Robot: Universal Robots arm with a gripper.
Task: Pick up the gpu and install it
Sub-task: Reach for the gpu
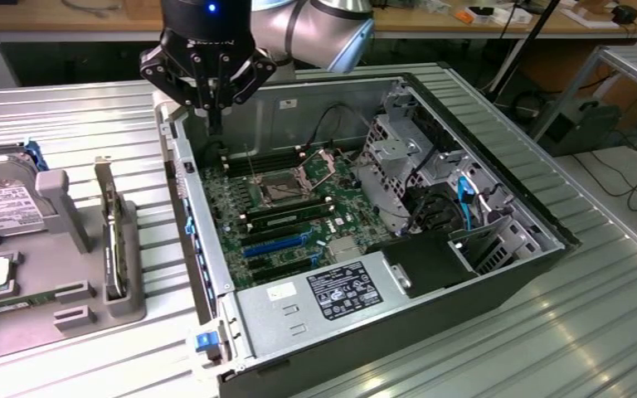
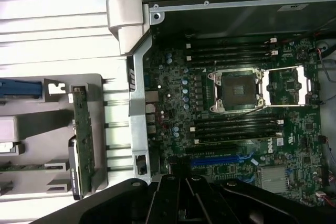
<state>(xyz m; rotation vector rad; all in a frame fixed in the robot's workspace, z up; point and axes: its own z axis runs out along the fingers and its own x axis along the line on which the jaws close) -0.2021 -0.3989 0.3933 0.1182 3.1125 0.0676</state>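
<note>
The gpu stands on its long edge in a slot of the grey holder, at the exterior view's left, outside the computer case. In the wrist view the gpu is a thin card seen edge-on beside the case wall. My gripper hangs above the back corner of the open case, well away from the card, its fingers together with nothing between them. Its black fingers show over the motherboard. A blue expansion slot lies just ahead of them.
A silver hard drive with a white label sits in the holder further toward the exterior view's left. The case holds the CPU socket, memory slots, drive cages and cables. Ribbed metal tabletop surrounds the case.
</note>
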